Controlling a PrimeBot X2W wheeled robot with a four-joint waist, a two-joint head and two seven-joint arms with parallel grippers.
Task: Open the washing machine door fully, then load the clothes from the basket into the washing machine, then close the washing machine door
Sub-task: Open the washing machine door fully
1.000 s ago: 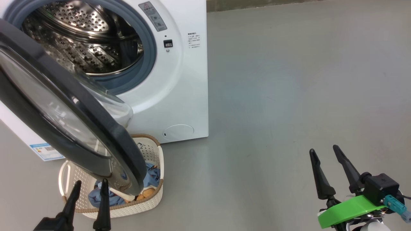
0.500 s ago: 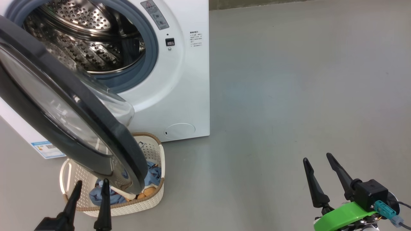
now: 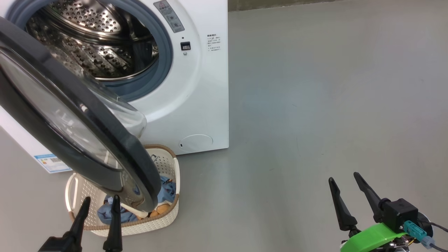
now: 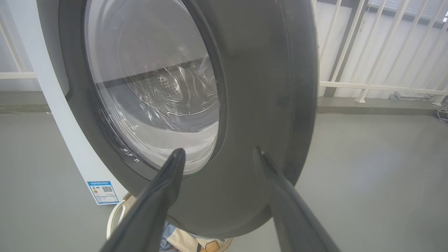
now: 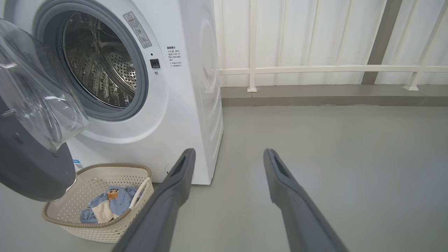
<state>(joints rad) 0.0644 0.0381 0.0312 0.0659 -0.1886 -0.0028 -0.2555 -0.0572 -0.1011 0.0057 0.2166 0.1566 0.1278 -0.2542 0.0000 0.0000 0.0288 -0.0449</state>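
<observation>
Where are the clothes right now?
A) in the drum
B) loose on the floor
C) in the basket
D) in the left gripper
C: the clothes lie inside the basket, which sits in front of the washing machine.

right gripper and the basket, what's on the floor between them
Nothing: the head view shows bare grey floor between the open right gripper and the basket, which sits before the washing machine.

Dark two-fingered left gripper (image 3: 101,197), lower left of frame: jaws apart, empty, pointing up. Dark two-fingered right gripper (image 3: 343,176) on green wrist bracket (image 3: 367,236), lower right: jaws apart, empty.
</observation>
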